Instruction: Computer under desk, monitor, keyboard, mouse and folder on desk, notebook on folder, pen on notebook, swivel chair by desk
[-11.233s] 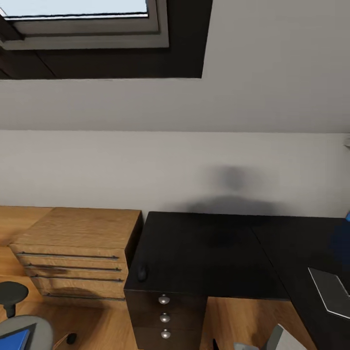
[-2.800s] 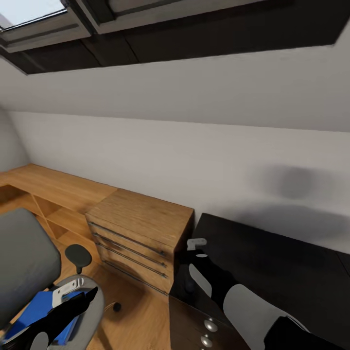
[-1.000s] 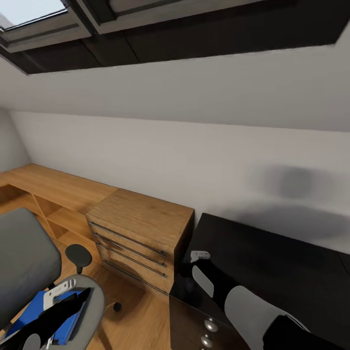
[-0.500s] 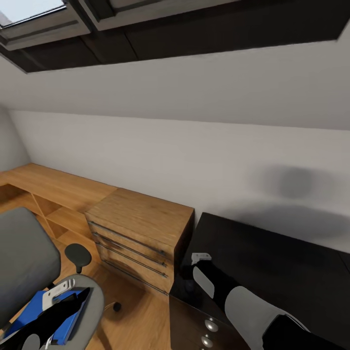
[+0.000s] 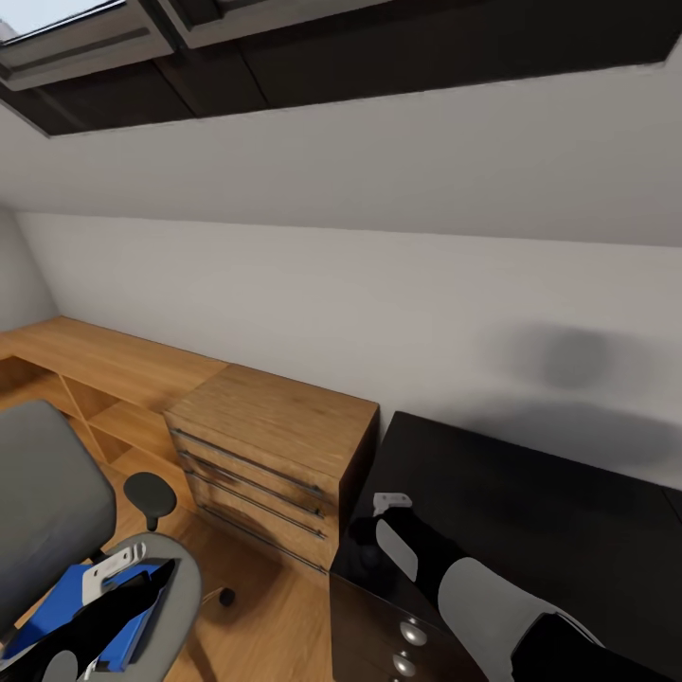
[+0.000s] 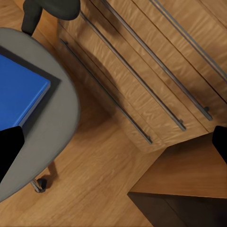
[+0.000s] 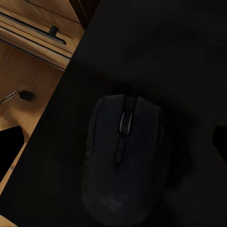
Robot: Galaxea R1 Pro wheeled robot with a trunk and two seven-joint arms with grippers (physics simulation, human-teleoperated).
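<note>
Bedroom corner under a sloped white wall, with a dark-framed skylight at the top. Black-topped desk at the lower right, its drawer unit with round silver knobs beneath the near corner. Just beside the desk, a low light-wood cabinet with long metal handles, standing on a wooden floor.

Right gripper lowered over the desk's near left corner, white wrist piece uppermost. Directly beneath it, seen from the right wrist, a black mouse lying flat on the desk top near the edge. Fingers spread wide apart on either side of the mouse, not touching it.

Grey swivel chair at the lower left, black armrest facing the cabinet. On its seat, a flat blue folder. Left gripper hanging just above the folder's edge; dark fingers wide apart, holding nothing. Chair castor resting on the floor.
</note>
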